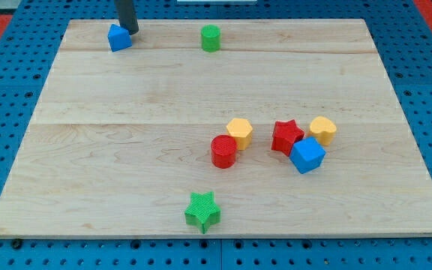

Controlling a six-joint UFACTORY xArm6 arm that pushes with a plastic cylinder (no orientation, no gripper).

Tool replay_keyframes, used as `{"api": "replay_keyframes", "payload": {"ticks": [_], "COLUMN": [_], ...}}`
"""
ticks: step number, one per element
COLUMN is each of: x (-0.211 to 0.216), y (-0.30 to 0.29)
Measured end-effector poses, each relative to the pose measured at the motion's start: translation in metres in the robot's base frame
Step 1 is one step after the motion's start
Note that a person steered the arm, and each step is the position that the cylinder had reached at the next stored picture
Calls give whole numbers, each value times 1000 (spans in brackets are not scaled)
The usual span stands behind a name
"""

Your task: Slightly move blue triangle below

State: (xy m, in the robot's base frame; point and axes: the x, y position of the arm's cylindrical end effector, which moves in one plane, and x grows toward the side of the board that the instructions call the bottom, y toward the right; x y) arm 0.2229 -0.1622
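The blue triangle [118, 37] sits near the top left corner of the wooden board [126, 150]. My tip [132, 31] is right beside it, at its upper right edge, touching or nearly touching it. The dark rod rises out of the view's top.
A green cylinder [211, 37] stands at the top middle. Right of centre is a cluster: red cylinder [223, 151], yellow hexagon [239, 133], red star [287, 136], yellow heart-like block [322, 130], blue cube [307, 155]. A green star [202, 211] lies near the bottom edge.
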Motion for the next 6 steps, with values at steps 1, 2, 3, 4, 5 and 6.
{"api": "replay_keyframes", "payload": {"ticks": [1,2,3,4,5,6], "x": [2,2,2,2,2,-12], "y": [47,20,1,-21,-32,-22]}}
